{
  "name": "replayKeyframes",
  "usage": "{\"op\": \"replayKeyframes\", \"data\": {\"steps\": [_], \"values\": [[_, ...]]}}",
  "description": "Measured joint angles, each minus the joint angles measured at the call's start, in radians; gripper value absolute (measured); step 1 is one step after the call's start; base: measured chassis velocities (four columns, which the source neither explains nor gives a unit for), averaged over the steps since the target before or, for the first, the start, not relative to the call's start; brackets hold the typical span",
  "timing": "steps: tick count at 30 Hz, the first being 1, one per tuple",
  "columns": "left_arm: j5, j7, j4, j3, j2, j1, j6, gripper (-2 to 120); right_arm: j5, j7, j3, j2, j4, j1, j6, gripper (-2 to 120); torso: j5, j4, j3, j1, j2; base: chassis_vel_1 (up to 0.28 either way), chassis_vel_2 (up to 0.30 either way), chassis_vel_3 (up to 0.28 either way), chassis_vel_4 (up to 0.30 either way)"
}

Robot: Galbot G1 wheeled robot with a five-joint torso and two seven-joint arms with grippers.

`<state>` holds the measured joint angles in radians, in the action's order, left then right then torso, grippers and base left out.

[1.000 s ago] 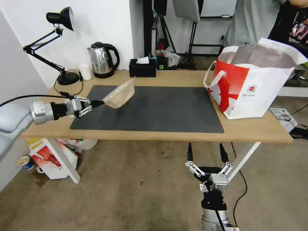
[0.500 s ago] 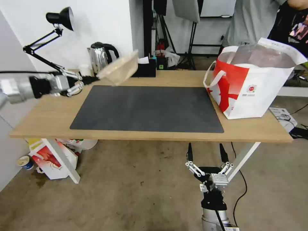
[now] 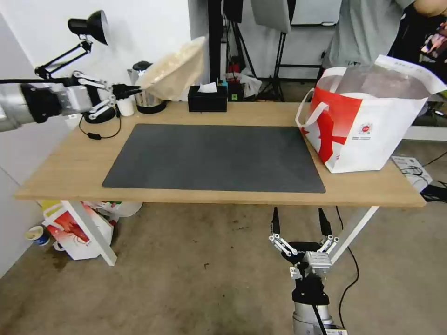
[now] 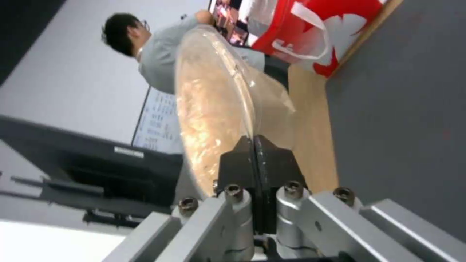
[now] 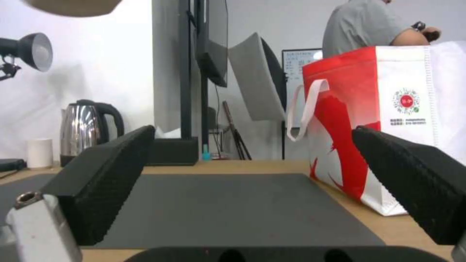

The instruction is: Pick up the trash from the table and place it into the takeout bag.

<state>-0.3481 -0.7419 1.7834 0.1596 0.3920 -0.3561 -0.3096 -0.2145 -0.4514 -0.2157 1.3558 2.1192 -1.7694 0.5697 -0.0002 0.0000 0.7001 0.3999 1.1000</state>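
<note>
Beige bowl (image 3: 173, 72) tilted, rim clamped in left claw (image 3: 132, 90) above counter's (image 3: 260, 111) far left, right claw (image 3: 300, 222) apart, near edge.

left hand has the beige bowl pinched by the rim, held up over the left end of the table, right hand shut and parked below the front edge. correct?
One thing is off: the right hand is open, not shut. The right wrist view shows its fingers spread wide apart with nothing between them. The rest holds: the left hand pinches the beige bowl by its rim, raised over the left end of the table, and the right hand is parked below the front edge.
</note>
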Motion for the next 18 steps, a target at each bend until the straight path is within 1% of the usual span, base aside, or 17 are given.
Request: {"op": "replayKeyframes", "data": {"steps": [1, 3, 4, 5, 6, 8, 9, 11, 12, 14, 15, 18], "values": [[0.009, 0.003, -0.016, -0.047, 0.018, 0.048, -0.004, 0, 0.0, 0.0, 0.0, 0.0, 0.0, 0.0, 0.0, 100, 0.0, -0.0005, 0.0, 0.0, 0.0, 0.0, 0.0, 0.0, 0.0], [0.017, 0.005, -0.04, -0.115, 0.046, 0.113, -0.008, 0, 0.0, 0.0, 0.0, 0.0, 0.0, 0.0, 0.0, 100, 0.0005, -0.0005, 0.0, 0.0, 0.0, 0.0, 0.0, 0.0, 0.0], [0.017, 0.005, -0.04, -0.115, 0.046, 0.113, -0.008, 0, 0.0, 0.0, 0.0, 0.0, 0.0, 0.0, 0.0, 100, 0.0005, -0.0005, 0.0, 0.0, 0.0, 0.0, 0.0, 0.0, 0.0], [0.022, 0.005, -0.062, -0.18, 0.074, 0.17, -0.009, 0, 0.0, 0.0, 0.0, 0.0, 0.0, 0.0, 0.0, 100, 0.0, -0.0001, 0.0, 0.0, 0.0, 0.0, 0.0, 0.0, 0.0], [0.023, 0.005, -0.073, -0.215, 0.089, 0.203, -0.01, 0, 0.0, 0.0, 0.0, 0.0, 0.0, 0.0, 0.0, 100, 0.0001, 0.0003, 0.0, 0.0, 0.0, 0.0, 0.0, 0.0, 0.0], [0.026, 0.004, -0.107, -0.299, 0.13, 0.292, -0.011, 0, 0.0, 0.0, 0.0, 0.0, 0.0, 0.0, 0.0, 100, 0.0001, 0.0002, 0.0, 0.0, 0.0, 0.0, 0.0, 0.0, 0.0], [0.026, 0.004, -0.107, -0.299, 0.13, 0.292, -0.011, 0, 0.0, 0.0, 0.0, 0.0, 0.0, 0.0, 0.0, 100, 0.0001, 0.0002, 0.0, 0.0, 0.0, 0.0, 0.0, 0.0, 0.0], [0.03, 0.002, -0.145, -0.374, 0.18, 0.392, -0.011, 0, 0.0, 0.0, 0.0, 0.0, 0.0, 0.0, 0.0, 100, 0.0008, -0.0001, 0.0, 0.0, 0.0, 0.0, 0.0, 0.0, 0.0], [0.03, 0.002, -0.145, -0.374, 0.18, 0.392, -0.011, 0, 0.0, 0.0, 0.0, 0.0, 0.0, 0.0, 0.0, 100, 0.0008, -0.0001, 0.0, 0.0, 0.0, 0.0, 0.0, 0.0, 0.0], [0.041, -0.003, -0.178, -0.417, 0.228, 0.45, -0.012, 0, 0.0, 0.0, 0.0, 0.0, 0.0, 0.0, 0.0, 100, 0.0005, -0.0002, 0.0, 0.0, 0.0, 0.0, 0.0, 0.0, 0.0], [0.041, -0.003, -0.178, -0.417, 0.228, 0.45, -0.012, 0, 0.0, 0.0, 0.0, 0.0, 0.0, 0.0, 0.0, 100, 0.0005, -0.0002, 0.0, 0.0, 0.0, 0.0, 0.0, 0.0, 0.0], [0.054, -0.006, -0.217, -0.461, 0.28, 0.5, -0.017, 0, 0.0, 0.0, 0.0, 0.0, 0.0, 0.0, 0.0, 100, 0.0003, -0.0001, 0.0, 0.0, 0.0, 0.0, 0.0, 0.0, 0.0]]}}
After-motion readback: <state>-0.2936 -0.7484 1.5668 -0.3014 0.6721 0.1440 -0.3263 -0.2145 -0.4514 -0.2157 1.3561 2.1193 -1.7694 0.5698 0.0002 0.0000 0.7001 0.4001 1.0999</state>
